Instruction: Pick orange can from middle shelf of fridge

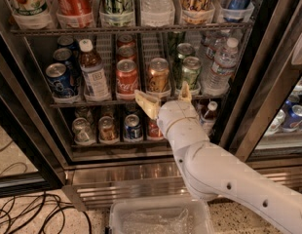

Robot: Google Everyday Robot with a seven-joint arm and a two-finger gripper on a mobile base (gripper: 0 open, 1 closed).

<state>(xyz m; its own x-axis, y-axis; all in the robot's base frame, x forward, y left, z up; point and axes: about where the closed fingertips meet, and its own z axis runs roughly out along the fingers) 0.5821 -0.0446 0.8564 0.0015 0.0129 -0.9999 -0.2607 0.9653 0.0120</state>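
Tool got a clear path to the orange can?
Likely yes: the open tool sits just below the orange can, front of its lane, nothing between; red can and green can flank it.

speckled floor (226, 224) lies right of the clear plastic bin (160, 209). loose black cables (39, 213) lie on the floor left of the bin, with tan flooring (9, 145) beyond them. the gripper (166, 97) is well above the bin, fingers spread. light is warm.
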